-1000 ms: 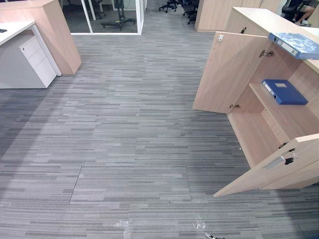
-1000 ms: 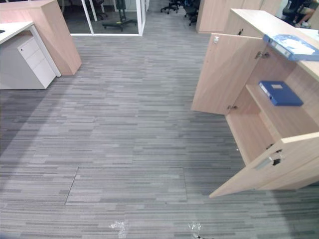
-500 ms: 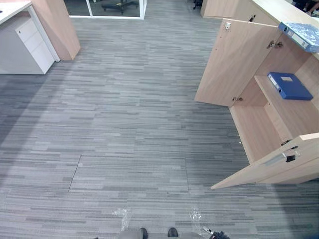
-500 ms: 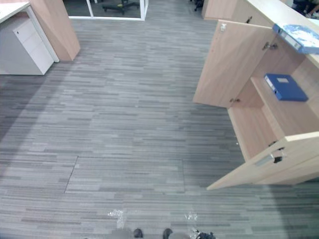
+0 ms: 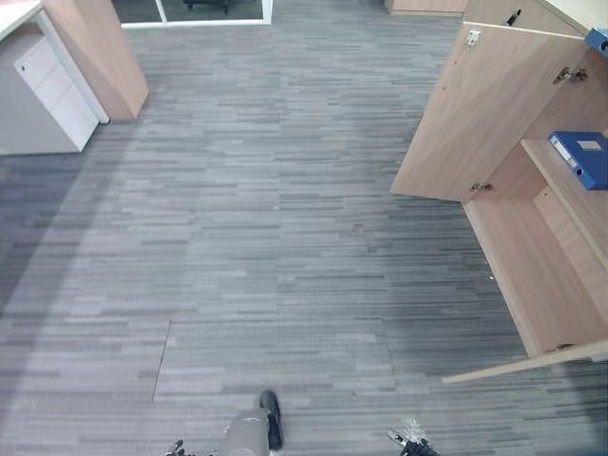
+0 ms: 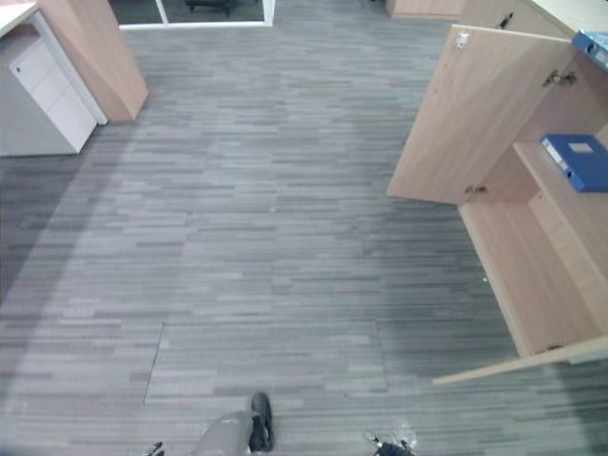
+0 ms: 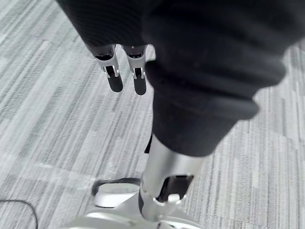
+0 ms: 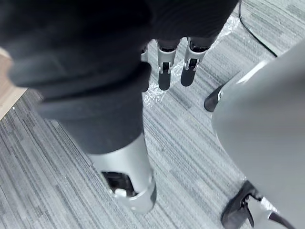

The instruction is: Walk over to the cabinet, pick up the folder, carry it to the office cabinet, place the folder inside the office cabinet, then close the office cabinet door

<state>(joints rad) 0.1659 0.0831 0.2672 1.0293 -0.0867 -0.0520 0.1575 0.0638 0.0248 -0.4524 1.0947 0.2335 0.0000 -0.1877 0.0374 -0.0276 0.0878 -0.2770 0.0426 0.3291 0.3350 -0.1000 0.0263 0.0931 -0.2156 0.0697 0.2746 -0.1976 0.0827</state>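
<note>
While left hand [image 7: 138,78] & right hand [image 8: 164,74] hang empty, fingers slack, folder [image 5: 583,158] lies flat on shelf [image 5: 575,207] in open cabinet [image 5: 480,114].
Looks stiff, light-ish, slick cover; prob. best gripped at the spine edge, thumb on top.

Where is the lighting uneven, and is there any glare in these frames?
Left eye view: the carpet is bright mid-room, darker beside the white drawer unit, and shadowed along the open cabinet. Right wrist view: a clear film patch on the carpet glints past the open right hand.
</note>
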